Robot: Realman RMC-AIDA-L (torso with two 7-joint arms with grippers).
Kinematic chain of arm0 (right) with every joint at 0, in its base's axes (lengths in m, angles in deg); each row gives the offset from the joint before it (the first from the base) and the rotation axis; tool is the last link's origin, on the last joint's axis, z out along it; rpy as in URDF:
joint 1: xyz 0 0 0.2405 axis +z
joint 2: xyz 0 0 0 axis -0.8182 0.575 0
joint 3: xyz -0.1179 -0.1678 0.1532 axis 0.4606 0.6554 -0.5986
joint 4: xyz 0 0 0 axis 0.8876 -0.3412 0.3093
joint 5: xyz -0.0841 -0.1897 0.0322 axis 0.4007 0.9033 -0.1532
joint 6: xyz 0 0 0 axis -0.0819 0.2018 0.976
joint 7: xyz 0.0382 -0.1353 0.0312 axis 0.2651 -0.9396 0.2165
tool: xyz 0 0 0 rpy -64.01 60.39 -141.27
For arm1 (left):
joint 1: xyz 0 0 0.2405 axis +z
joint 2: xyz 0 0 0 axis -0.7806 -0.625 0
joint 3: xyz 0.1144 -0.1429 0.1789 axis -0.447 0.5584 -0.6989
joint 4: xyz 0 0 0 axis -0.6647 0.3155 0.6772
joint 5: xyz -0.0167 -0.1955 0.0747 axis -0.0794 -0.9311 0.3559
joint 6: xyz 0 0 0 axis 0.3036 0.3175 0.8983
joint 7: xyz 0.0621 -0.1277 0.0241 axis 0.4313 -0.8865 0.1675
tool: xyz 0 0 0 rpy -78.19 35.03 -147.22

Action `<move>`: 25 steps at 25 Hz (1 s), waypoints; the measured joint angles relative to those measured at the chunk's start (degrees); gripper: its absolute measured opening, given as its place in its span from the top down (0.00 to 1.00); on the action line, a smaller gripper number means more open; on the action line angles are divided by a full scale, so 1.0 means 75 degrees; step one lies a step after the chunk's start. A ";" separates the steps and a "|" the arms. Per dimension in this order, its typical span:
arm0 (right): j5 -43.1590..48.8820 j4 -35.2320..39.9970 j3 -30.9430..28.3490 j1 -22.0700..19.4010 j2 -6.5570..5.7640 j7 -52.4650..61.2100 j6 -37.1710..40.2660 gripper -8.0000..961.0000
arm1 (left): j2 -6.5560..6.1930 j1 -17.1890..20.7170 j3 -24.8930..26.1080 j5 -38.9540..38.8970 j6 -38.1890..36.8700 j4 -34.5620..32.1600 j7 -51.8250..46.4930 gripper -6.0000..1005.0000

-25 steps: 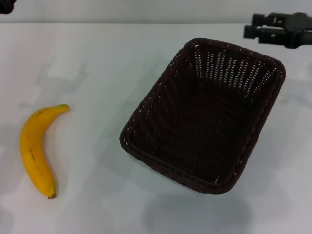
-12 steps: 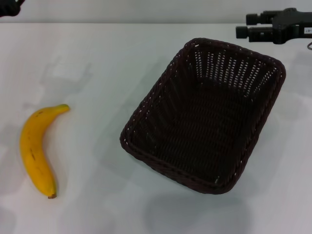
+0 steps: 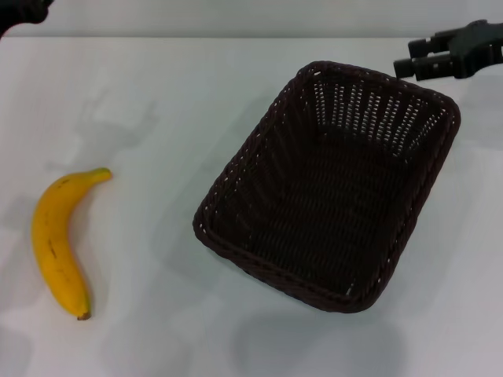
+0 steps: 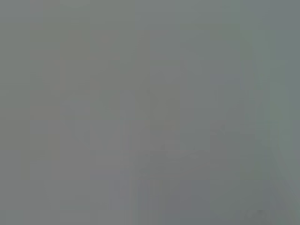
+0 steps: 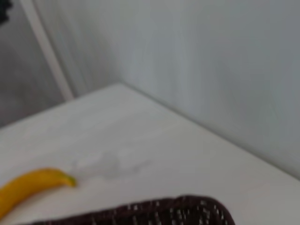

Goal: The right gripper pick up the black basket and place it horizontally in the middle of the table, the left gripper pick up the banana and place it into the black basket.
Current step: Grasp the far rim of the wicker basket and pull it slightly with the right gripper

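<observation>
The banana (image 3: 56,239) is lying alone on the near left of the table (image 3: 157,110), well apart from the black basket (image 3: 330,184); the basket is sitting empty and skewed at the centre-right, its far corner reaching toward the right gripper (image 3: 409,61); that gripper is hovering just beyond the far rim, its two fingers parted and holding nothing; the left gripper (image 3: 22,11) is showing only partly at the far left corner, and I cannot tell its state.
</observation>
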 joint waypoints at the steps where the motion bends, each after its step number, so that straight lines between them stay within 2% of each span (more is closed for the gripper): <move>1: -0.0077 0.0071 0.0164 0.0000 0.0040 0.0036 0.0002 0.39 | 0.0001 -0.0008 -0.0015 0.0000 -0.0002 0.0008 0.0000 0.13; 4: -0.0770 0.0764 0.1469 -0.0055 0.0390 0.0350 0.0022 0.39 | 0.0001 -0.0022 -0.0057 0.0000 -0.0005 0.0021 0.0000 0.13; 7: -0.1404 0.1639 0.2821 -0.0208 0.0816 0.0787 0.0003 0.39 | 0.0001 -0.0031 -0.0073 -0.0001 -0.0006 0.0021 0.0000 0.13; 10: -0.1897 0.2218 0.3643 -0.0356 0.1064 0.1091 -0.0045 0.39 | 0.0000 -0.0025 -0.0096 -0.0001 -0.0006 0.0021 0.0000 0.13; 12: -0.2069 0.2329 0.3826 -0.0381 0.1111 0.1183 -0.0067 0.38 | -0.0005 0.0002 -0.0104 -0.0001 0.0003 0.0022 0.0000 0.13; 20: -0.2257 0.2379 0.3958 -0.0366 0.1102 0.1347 -0.0104 0.38 | -0.0011 0.0060 -0.0107 -0.0001 0.0044 0.0020 0.0000 0.13; 25: -0.2270 0.2383 0.4403 -0.0369 0.1191 0.1415 -0.0589 0.38 | -0.0012 0.0081 -0.0107 -0.0001 0.0047 0.0027 0.0000 0.13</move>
